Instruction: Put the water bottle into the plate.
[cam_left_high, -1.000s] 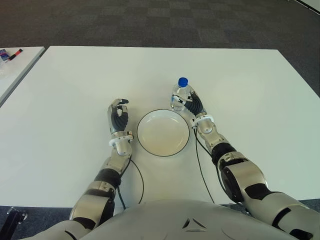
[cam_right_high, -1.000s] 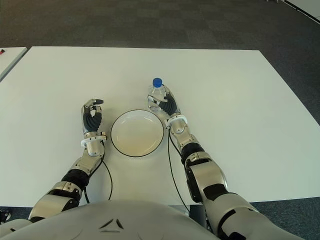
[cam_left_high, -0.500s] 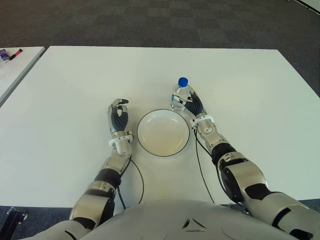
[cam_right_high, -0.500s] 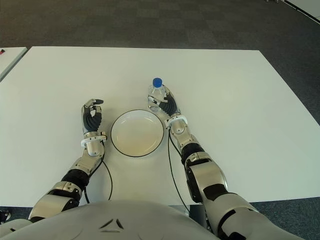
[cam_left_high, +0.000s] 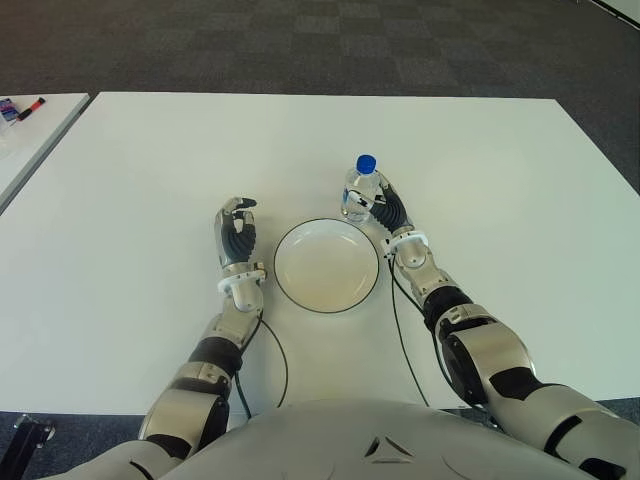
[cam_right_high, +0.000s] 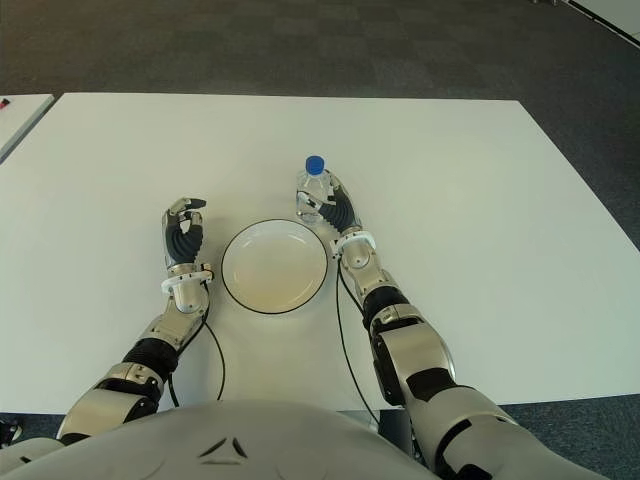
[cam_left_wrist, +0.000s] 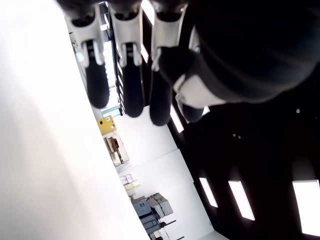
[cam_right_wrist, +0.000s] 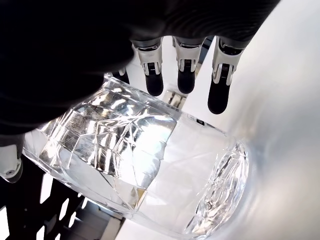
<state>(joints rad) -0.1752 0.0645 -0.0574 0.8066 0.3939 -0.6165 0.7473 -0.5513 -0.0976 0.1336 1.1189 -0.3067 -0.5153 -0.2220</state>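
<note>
A clear water bottle (cam_left_high: 358, 192) with a blue cap stands upright on the white table (cam_left_high: 140, 170), just beyond the far right rim of the plate (cam_left_high: 327, 268). The plate is white with a dark rim and holds nothing. My right hand (cam_left_high: 388, 212) is held open round the bottle's lower body from the right. In the right wrist view the fingers (cam_right_wrist: 186, 70) reach out nearly straight beside the bottle (cam_right_wrist: 140, 170) and the thumb sits on its other side. My left hand (cam_left_high: 237, 230) shows left of the plate, fingers loosely bent, holding nothing.
A second white table (cam_left_high: 25, 135) stands at the far left with small items (cam_left_high: 20, 107) on it. Dark carpet (cam_left_high: 300, 40) lies beyond the table's far edge. Thin cables (cam_left_high: 400, 330) run along both forearms near the plate.
Hardly anything: my right hand at the bottle has shifted by a hair. The left hand and the plate are where they were.
</note>
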